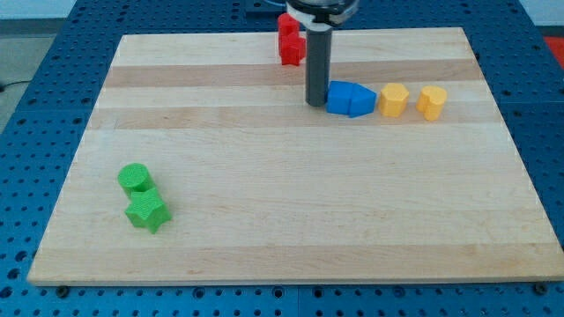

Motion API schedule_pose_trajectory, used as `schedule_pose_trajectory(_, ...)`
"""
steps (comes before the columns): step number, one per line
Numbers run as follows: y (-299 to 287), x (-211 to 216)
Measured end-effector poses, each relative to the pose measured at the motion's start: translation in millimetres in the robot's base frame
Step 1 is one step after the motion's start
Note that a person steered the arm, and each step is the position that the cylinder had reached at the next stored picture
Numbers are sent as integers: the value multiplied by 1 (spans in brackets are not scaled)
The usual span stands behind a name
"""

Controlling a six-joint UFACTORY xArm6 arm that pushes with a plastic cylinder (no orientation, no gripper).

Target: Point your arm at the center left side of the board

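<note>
My tip point(316, 104) rests on the wooden board point(291, 202) near the view's top centre. It stands just left of two blue blocks point(349, 99) that lie side by side, touching or almost touching them. Two red blocks point(289, 40) sit just up and left of the rod, partly hidden behind it. Right of the blue blocks stand a yellow hexagonal block point(393, 99) and a yellow block point(432, 102). At the view's lower left a green cylinder point(135, 179) touches a green star block point(146, 211). The board's centre left lies far from my tip.
The board lies on a blue perforated table point(53, 79) that shows around all its edges. The arm's dark body point(322, 11) hangs over the board's top edge.
</note>
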State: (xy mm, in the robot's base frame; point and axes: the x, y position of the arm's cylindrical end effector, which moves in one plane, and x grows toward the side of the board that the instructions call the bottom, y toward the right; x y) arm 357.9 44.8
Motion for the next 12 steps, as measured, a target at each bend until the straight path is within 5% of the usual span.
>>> schedule_pose_trajectory(3, 25, 7)
schedule_pose_trajectory(8, -310, 35)
schedule_pose_trajectory(12, -349, 34)
